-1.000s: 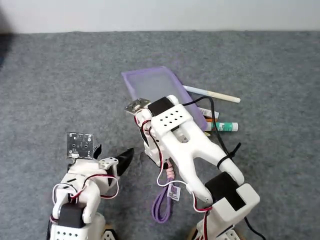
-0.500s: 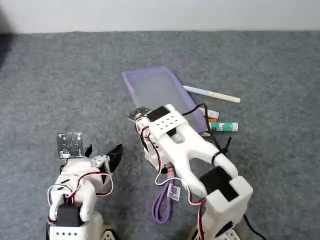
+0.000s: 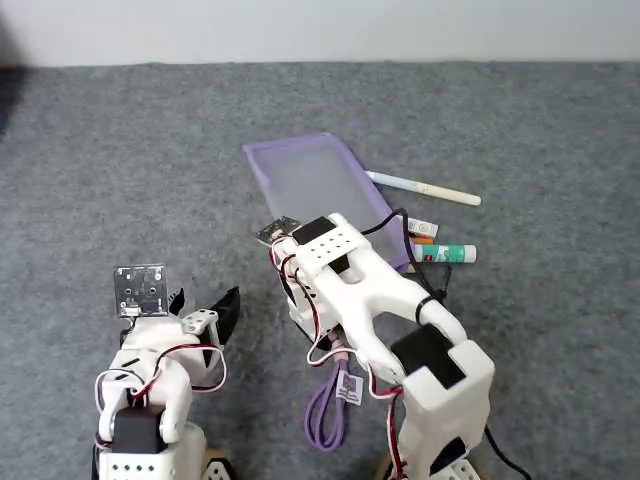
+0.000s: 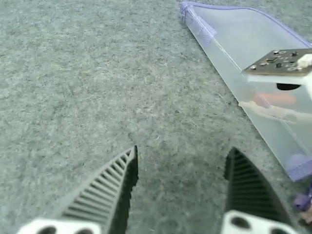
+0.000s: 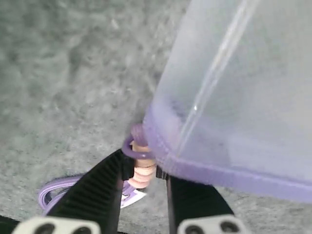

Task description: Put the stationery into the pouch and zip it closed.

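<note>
Right gripper (image 5: pixel 146 168) has come down, pinching the pull (image 5: pixel 142 178) of one pouch (image 3: pixel 315 185); left gripper (image 4: pixel 184 150) is hanging spread over grey carpet (image 3: pixel 120 150) bearing three pens (image 3: pixel 425 188), white wall (image 3: pixel 320 30) behind.

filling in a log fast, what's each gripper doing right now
Left gripper: open, holding nothing.
Right gripper: shut on the zipper pull at the corner of the pouch.

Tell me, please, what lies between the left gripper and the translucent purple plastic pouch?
Bare grey carpet lies between the open left gripper and the translucent purple plastic pouch, as the left wrist view shows.
</note>
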